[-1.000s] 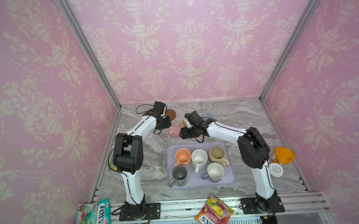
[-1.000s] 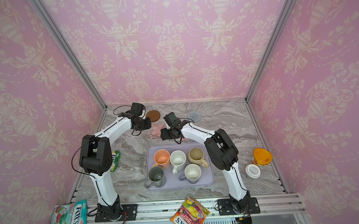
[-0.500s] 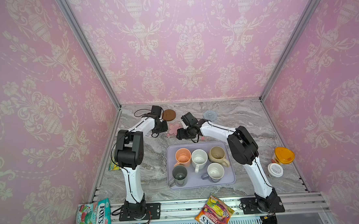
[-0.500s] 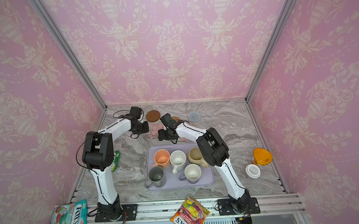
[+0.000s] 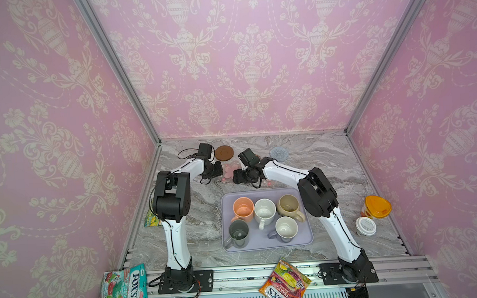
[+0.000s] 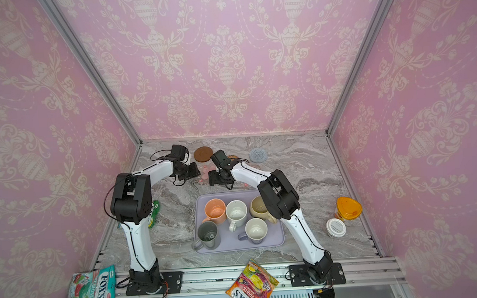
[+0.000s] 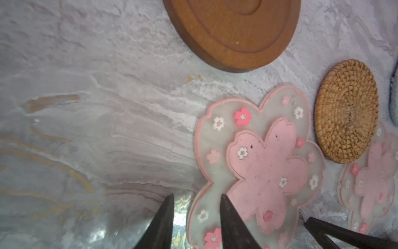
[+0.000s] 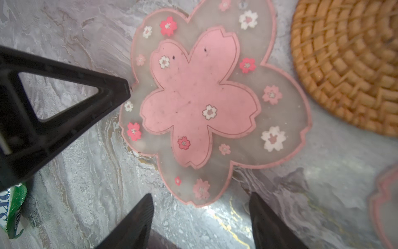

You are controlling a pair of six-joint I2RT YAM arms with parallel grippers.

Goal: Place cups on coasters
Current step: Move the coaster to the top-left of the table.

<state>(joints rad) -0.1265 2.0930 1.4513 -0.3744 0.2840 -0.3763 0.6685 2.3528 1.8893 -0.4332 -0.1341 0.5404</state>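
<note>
Step, as I read it: coasters being squared up, no cup placed yet. Both tools sit low beside one pink-flower coaster [image 8: 193,103], which lies flat on the bench [image 5: 358,163].

- Left tool [image 7: 197,195]: part-spread, one fingertip at the coaster's edge, pinching nothing.
- Right tool [image 8: 200,195]: spread wide, empty.
- Five cups [image 5: 265,211]: upright on the lavender tray [image 5: 267,245].

Next, likely: lift clear, reach to the tray, grip one cup.

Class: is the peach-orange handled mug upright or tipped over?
Upright. In a top view the peach-orange handled mug stands on the lavender tray, its round open mouth facing up.
</note>
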